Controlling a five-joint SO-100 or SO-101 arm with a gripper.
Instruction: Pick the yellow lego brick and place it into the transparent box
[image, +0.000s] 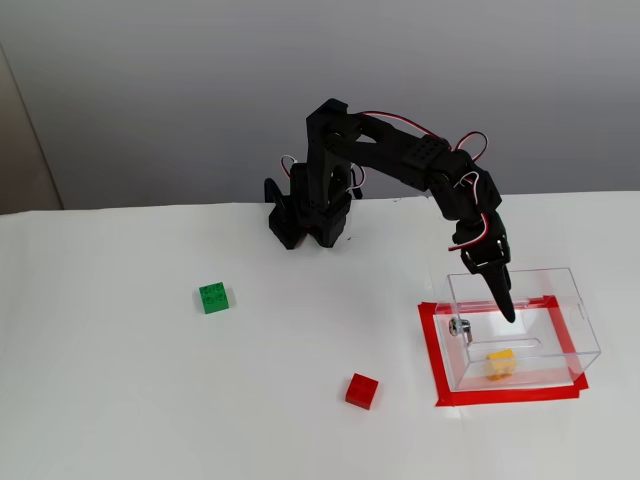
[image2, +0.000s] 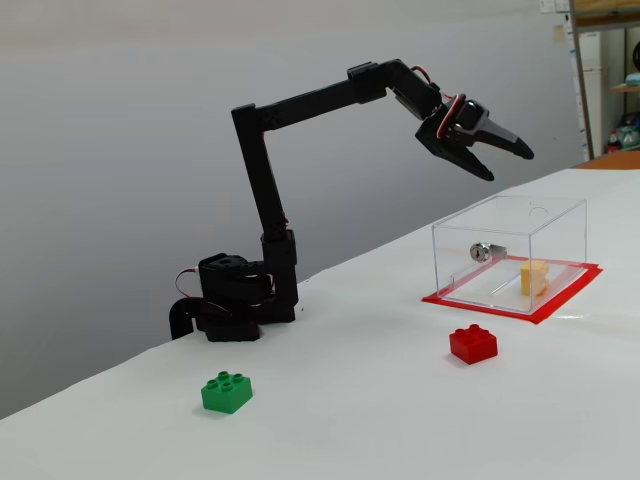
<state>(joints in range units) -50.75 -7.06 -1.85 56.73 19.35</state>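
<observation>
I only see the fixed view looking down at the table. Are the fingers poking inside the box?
Observer: No. In a fixed view the fingers hang well above the box, not touching it.
Operator: Are they open?
Observer: Yes, spread apart, with nothing between them.
Operator: Is the yellow brick floating or down?
Observer: Down. The yellow brick rests on the box floor.
</observation>
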